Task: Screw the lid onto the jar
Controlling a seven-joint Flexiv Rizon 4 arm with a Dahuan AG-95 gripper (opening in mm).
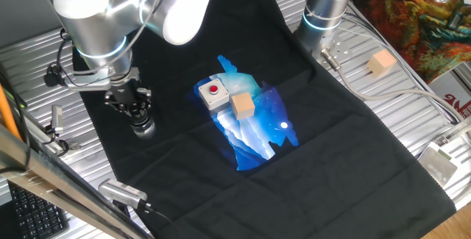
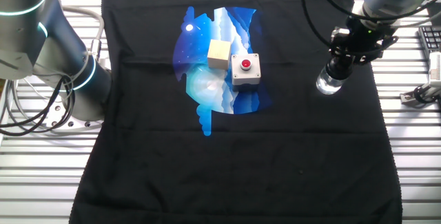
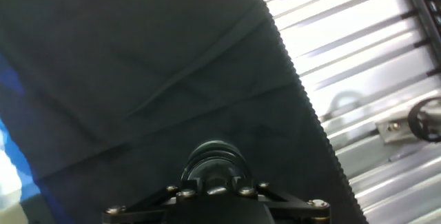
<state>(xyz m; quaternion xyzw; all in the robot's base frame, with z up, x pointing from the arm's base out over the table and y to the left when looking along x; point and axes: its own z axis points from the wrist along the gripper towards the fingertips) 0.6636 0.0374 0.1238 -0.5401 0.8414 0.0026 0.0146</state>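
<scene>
The jar stands upright on the black cloth, well to the side of the grey box with the red button, out toward the cloth's edge where the metal slats begin. Its clear glass and thick base show below the gripper; whether anything is inside it cannot be made out. The lid sits on the jar's mouth as a dark band right under the fingertips, so cap and glass read as 1 stacked piece.

The gripper comes straight down over the lid with its jaws drawn in around it, clamped on the cap.

The tan wooden cube rests just beside the grey box, both on the blue printed patch in the middle of the cloth, well apart from the jar.

One fixed view alone shows a 2nd wooden cube lying off the cloth on the slatted table, far from the grey box. The other fixed view gives the clearest look at the jar's glass base. The hand view looks down past the finger linkage onto a round dark top, with cloth and slats beyond; the jar's glass is hidden there.
</scene>
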